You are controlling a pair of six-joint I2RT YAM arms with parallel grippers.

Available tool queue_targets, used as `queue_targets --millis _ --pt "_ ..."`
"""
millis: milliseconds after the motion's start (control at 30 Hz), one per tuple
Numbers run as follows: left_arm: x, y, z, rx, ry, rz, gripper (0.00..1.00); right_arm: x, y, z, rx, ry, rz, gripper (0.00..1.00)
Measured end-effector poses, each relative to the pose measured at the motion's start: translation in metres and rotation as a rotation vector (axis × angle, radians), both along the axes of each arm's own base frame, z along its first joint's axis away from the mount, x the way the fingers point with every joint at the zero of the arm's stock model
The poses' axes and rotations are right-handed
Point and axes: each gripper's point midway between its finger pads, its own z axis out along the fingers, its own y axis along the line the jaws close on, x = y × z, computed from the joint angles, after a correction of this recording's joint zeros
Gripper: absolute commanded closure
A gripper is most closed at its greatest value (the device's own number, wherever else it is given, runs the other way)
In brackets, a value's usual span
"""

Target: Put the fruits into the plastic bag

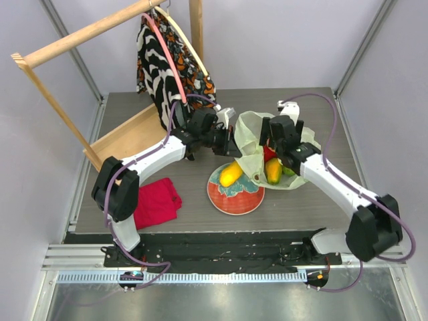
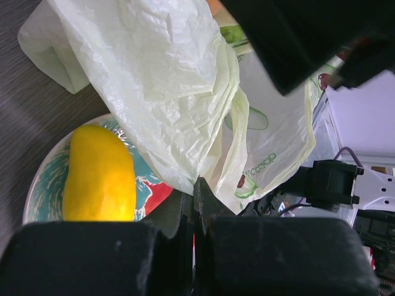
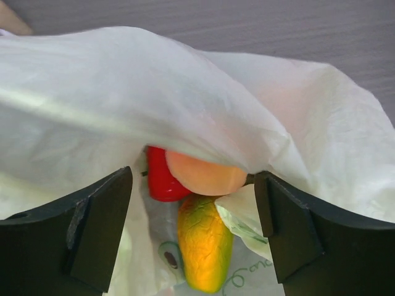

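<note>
Counted, fruits in view: 2 mangoes, 1 peach, 1 pepper, 1 green pc.
- Item: mango no. 1 (image 1: pixel 231 174), yellow, lying on red plate (image 1: pixel 234 200) w/ teal pattern, outside the bag, just beside its draped edge.
- Item: mango no. 2 (image 3: pixel 203 243), orange-yellow w/ green blush, inside plastic bag (image 3: pixel 185 92), on the printed lower film.
- Item: peach (image 3: pixel 203 174) and red pepper (image 3: pixel 157 179), both inside, touching each other, just behind mango no. 2, partly under the upper film.
- Item: green round fruit (image 1: pixel 289 170), at bag's right side; inside or merely beside, cannot tell.

Other qty: 1 bag, crinkled, mid table (image 1: pixel 321 114), overlapping plate's far-right rim; 1 plate; 1 red cloth (image 1: pixel 157 200) near left arm; 1 patterned garment (image 1: pixel 164 67) hung on wooden rack (image 1: pixel 80 37).

Arms:
- At left gripper (image 2: pixel 194 197): reached in from left, fingers fully together, pinching bag film and holding it raised above the plate.
- At right gripper (image 3: pixel 194 228): angled down into bag mouth, fingers spread wide, nothing gripped, mango no. 2 seen in the gap.
</note>
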Motion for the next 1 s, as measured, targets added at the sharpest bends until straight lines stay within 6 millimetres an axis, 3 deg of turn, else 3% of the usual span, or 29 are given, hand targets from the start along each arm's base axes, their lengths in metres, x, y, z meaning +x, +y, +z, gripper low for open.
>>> queue_targets --millis 300,467,633,800,1000 --pt "0.0 0.0 0.0 -0.001 0.003 0.002 1.0 -0.037 0.037 0.051 0.197 -0.151 0.289 0.22" --pt "0.0 0.0 0.0 -0.002 0.008 0.005 1.0 -0.063 0.08 0.066 0.307 -0.184 0.534 0.25" --pt "0.0 0.0 0.0 -0.002 0.008 0.005 1.0 -0.117 0.144 0.068 0.357 -0.157 0.802 0.27" --pt "0.0 0.0 0.0 -0.002 0.008 0.005 1.0 -0.163 0.183 0.061 0.391 -0.113 0.959 0.27" --pt "0.0 0.0 0.001 -0.003 0.01 0.007 1.0 -0.191 0.197 0.008 0.418 0.043 0.969 0.27"
